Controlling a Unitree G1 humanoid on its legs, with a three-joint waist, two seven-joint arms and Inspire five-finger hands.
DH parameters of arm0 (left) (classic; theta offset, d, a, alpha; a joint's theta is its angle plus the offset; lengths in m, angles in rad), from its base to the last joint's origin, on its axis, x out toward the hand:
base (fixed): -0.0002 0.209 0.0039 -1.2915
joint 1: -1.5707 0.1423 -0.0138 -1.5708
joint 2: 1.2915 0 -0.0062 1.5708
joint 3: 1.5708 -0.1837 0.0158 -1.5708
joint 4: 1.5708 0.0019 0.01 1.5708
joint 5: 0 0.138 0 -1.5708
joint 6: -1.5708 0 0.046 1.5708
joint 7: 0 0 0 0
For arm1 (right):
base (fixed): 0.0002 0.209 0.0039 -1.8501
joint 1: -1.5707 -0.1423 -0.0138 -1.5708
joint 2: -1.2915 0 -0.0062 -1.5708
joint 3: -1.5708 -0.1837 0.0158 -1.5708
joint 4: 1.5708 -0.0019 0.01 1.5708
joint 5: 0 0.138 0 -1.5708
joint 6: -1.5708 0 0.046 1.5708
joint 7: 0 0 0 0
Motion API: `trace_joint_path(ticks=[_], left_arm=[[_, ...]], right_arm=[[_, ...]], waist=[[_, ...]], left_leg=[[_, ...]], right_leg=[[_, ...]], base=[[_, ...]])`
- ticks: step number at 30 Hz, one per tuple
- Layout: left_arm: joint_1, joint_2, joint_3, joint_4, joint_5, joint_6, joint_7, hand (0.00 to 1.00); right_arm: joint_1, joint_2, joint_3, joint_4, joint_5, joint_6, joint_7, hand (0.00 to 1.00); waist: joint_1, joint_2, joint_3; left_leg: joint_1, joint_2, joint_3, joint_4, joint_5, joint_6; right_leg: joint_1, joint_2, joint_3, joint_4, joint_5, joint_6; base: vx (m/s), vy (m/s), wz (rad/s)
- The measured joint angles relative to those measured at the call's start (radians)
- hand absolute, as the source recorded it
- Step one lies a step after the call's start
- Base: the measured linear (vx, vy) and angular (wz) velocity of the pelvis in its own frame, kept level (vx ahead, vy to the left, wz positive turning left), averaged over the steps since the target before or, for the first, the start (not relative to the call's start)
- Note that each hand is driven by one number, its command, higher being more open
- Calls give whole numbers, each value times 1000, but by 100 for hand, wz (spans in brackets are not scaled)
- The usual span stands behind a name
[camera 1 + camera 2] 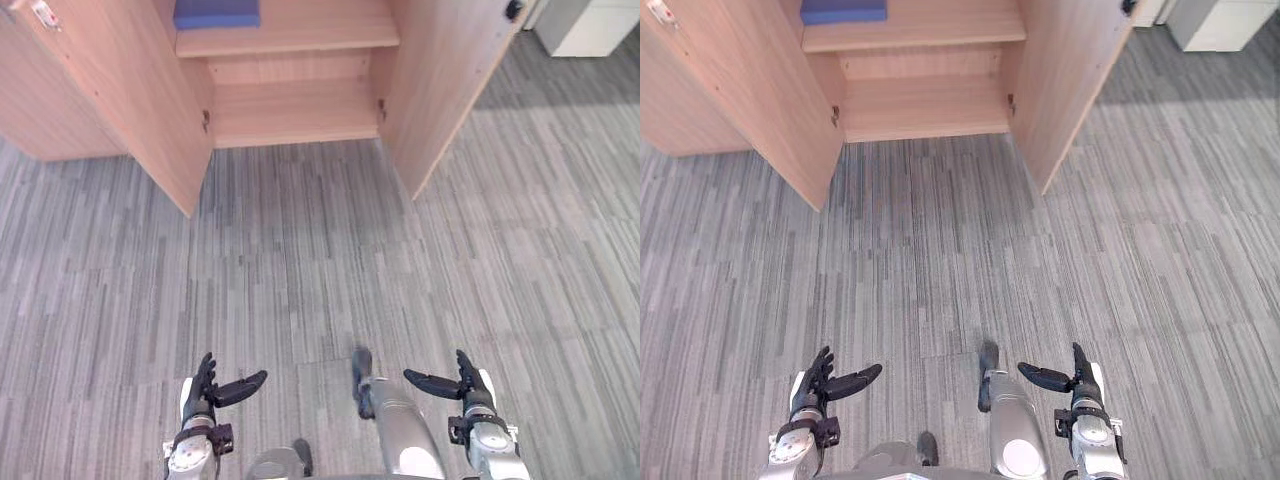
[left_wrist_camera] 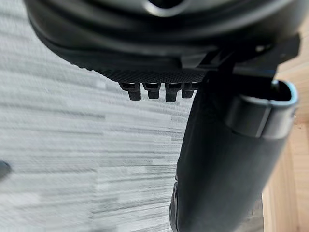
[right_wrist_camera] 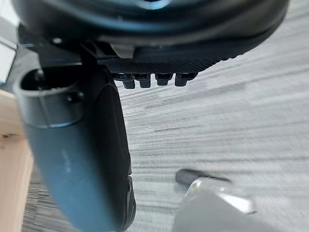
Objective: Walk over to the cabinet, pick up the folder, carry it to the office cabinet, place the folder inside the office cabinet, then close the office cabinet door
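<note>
Cabinet (image 1: 290, 110) of pale wood stands open, both doors (image 1: 130, 100) swung wide, with the blue folder (image 1: 216, 13) on its upper shelf (image 1: 320, 30). Well short of the cabinet, the left robot hand (image 1: 204, 397) and right robot hand (image 1: 463, 385) hang with fingers straight, holding nothing. Walking in off-centre could, I judge, bump a door edge and swing it awry.

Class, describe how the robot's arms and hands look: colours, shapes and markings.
Each arm ends in a rounded silver-grey wrist with dark fittings. The left robot hand and right robot hand are black, with slim fingers, a thick smooth thumb and a white strip along one side. Close up, the palm pad is finely textured.
</note>
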Motion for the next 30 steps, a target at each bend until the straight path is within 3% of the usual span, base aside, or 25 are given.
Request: trace_joint_path(ticks=[1,3,4,6,7,9,11,12,13,14,15,16,17,18,19,20,21,23,25,26,27,28,29,30], left_arm=[[-3,-4,-7,0,0,1,-3,100],[1,-25,-13,0,0,1,-11,100],[10,-29,-13,-7,0,-3,-18,100],[7,-28,-10,-10,-1,-6,-18,100],[9,-32,-10,-18,-1,-6,-19,100],[12,-32,-10,-19,-1,-5,-20,100],[21,-30,-7,-21,-1,-4,-20,100],[32,-29,-5,-20,-1,0,-19,100],[44,-28,-2,-19,-1,0,-19,100],[43,-25,1,-12,-1,1,-16,100],[39,-22,12,4,0,5,-13,100],[14,-20,25,0,3,6,-12,100],[4,-25,30,-3,8,6,-13,100],[2,-25,30,-2,14,6,-14,100],[12,-24,30,1,15,6,-13,100],[14,-21,30,2,15,6,-13,100],[10,-15,28,5,15,7,-13,100],[9,-5,26,5,15,1,-12,100],[4,13,26,8,15,-2,-12,100],[-16,17,24,32,15,-2,-13,100],[-20,20,27,43,15,-2,-12,100],[-14,31,27,45,15,-1,-12,100],[-6,35,26,43,15,-1,-13,100],[-10,23,29,66,16,0,-13,100]], right_arm=[[-2,4,-9,-7,0,0,-2,100],[1,13,-9,-17,0,0,-2,100],[0,23,9,-17,1,0,-4,100],[-7,43,21,-48,8,-5,-7,100],[-8,51,28,-79,8,-9,-9,100],[-22,51,33,-85,8,-14,-9,100],[-53,46,34,-69,8,-13,-9,100],[-63,41,34,-56,8,-13,-14,100],[-71,33,34,-34,8,-14,-18,100],[-80,32,34,-12,8,-13,-22,100],[-85,34,35,23,7,-7,-25,100],[-86,42,29,31,7,-4,-23,100],[-86,44,22,33,7,-1,-22,100],[-83,53,14,43,6,4,-22,100],[-76,65,14,43,6,3,-21,100],[-74,71,16,43,4,2,-21,100],[-72,77,25,43,1,0,-21,100],[-66,77,63,38,-1,-1,-20,100],[-68,83,87,33,-3,-4,-15,100],[-67,83,88,38,-3,-3,-10,100],[-63,83,88,38,-4,-2,-8,100],[-42,80,87,33,-4,-3,-7,100],[-25,79,85,30,-4,-3,-7,100],[4,61,79,37,-6,-2,-8,100]], waist=[[-7,-1,-1],[-11,-2,3],[-3,-7,7],[34,-12,14],[49,-18,17],[75,-23,19],[105,-39,29],[118,-45,32],[130,-37,27],[133,-35,25],[140,-58,15],[128,-94,6],[122,-100,7],[120,-111,7],[114,-115,7],[105,-115,8],[90,-113,9],[78,-105,6],[66,-96,8],[56,-90,11],[46,-90,11],[38,-96,7],[39,-110,-2],[39,-108,-13]], left_leg=[[-3,0,-1,30,20,-29],[-80,21,15,341,126,-79],[-181,73,59,617,140,-75],[-321,134,151,853,91,-38],[-411,142,202,873,65,-2],[-517,123,257,758,45,33],[-594,68,236,517,65,31],[-619,30,199,302,142,13],[-639,25,175,139,239,3],[-641,23,169,137,305,3],[-630,-4,160,146,411,92],[-634,-43,173,171,375,129],[-633,-50,179,201,346,143],[-586,-59,196,246,276,147],[-495,-70,206,242,211,146],[-443,-76,206,226,185,146],[-349,-88,206,189,156,152],[-209,-89,213,95,139,148],[-115,-78,213,16,138,142],[-72,-57,213,0,138,141],[-51,-45,208,0,135,137],[-17,-40,198,1,117,98],[0,-51,192,3,97,66],[39,-46,167,20,49,11]], right_leg=[[5,-6,-7,33,-40,-2],[127,-9,-36,29,-125,-9],[229,14,-40,-35,-143,-15],[352,42,-24,-130,-148,-24],[422,51,-10,-201,-151,-27],[506,51,22,-283,-154,-26],[571,32,67,-335,-179,-13],[616,13,93,-359,-193,14],[659,6,124,-383,-219,41],[683,-3,134,-390,-230,55],[703,-29,156,-389,-235,65],[676,-82,160,-327,-228,82],[663,-94,172,-273,-222,92],[632,-112,203,-116,-197,134],[575,-127,217,116,-111,209],[532,-136,218,252,-48,224],[434,-148,213,498,-67,199],[298,-143,159,633,-149,119],[195,-135,73,564,-208,82],[139,-107,10,388,-236,66],[116,-85,-13,244,-226,64],[119,-41,-13,-9,-130,59],[129,-27,2,-136,-36,51],[131,-18,27,-161,131,-23]], base=[[604,-248,47],[675,-276,47],[589,-231,21],[527,-164,-17],[508,-121,-25],[509,-45,-43],[578,51,-69],[698,165,-77],[710,206,-77],[700,258,-76],[699,288,-27],[711,285,-5],[708,283,9],[818,314,-22],[803,302,-30],[634,227,-18],[461,116,-7],[485,85,-13],[575,5,-1],[630,-99,22],[652,-158,39],[566,-157,37],[606,-193,43],[563,-165,23]])
